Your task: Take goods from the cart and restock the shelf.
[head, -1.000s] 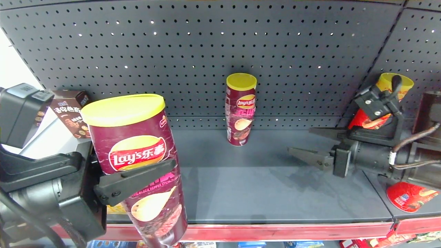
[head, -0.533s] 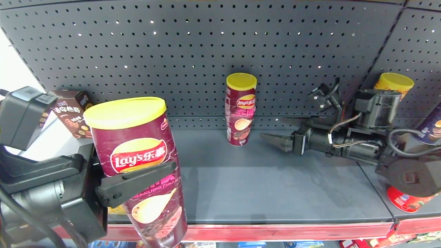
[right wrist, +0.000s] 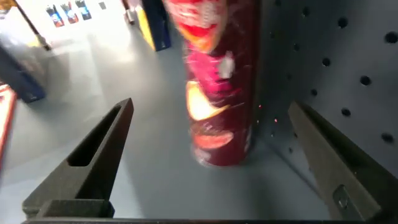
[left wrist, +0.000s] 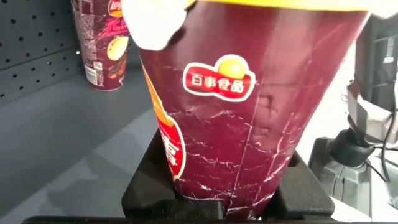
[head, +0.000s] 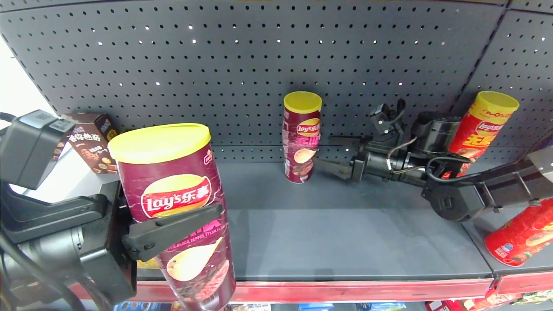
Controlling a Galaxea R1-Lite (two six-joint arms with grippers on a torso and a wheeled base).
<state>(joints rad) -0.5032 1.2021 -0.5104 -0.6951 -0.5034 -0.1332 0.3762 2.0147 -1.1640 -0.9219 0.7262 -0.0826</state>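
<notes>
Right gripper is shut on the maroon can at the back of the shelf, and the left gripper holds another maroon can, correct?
Not shut: the right gripper is open, its fingers spread wide and clear of the maroon can at the back of the shelf, as the right wrist view shows. The left gripper does hold another maroon can.

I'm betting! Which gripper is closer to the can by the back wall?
Right: right gripper just beside the can; left gripper far forward, holding a second can.
</notes>
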